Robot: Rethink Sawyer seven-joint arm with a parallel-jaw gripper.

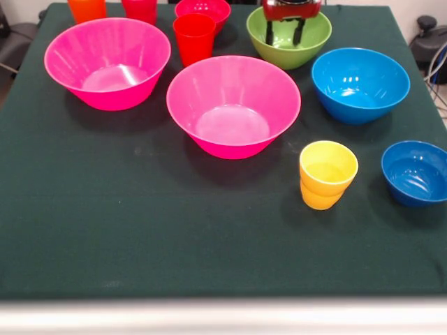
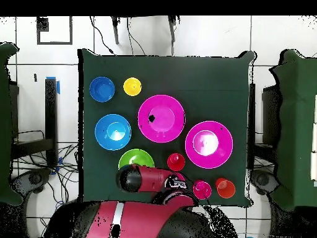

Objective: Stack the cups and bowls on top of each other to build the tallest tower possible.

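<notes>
All cups and bowls stand apart on the dark green cloth, except two yellow cups, which are stacked. Two hot pink bowls (image 1: pixel 105 63) (image 1: pixel 234 105) sit left and middle. The lime green bowl (image 1: pixel 288 38) is at the back, the light blue bowl (image 1: pixel 360 84) at the right, and the small dark blue bowl (image 1: pixel 415 172) at the near right. The yellow cups stand beside it. A red cup (image 1: pixel 194 38), a small red bowl (image 1: pixel 202 10), an orange cup (image 1: pixel 87 8) and another red cup (image 1: pixel 140 8) line the back edge. My gripper (image 1: pixel 285 40) hangs open and empty over the green bowl.
The red and black arm (image 2: pixel 148 178) lies across the table's robot-side edge in the overhead view, partly over the green bowl (image 2: pixel 136 158). The table's front edge (image 1: pixel 223 300) runs along the bottom of the front view. Cables lie on the floor beside the table.
</notes>
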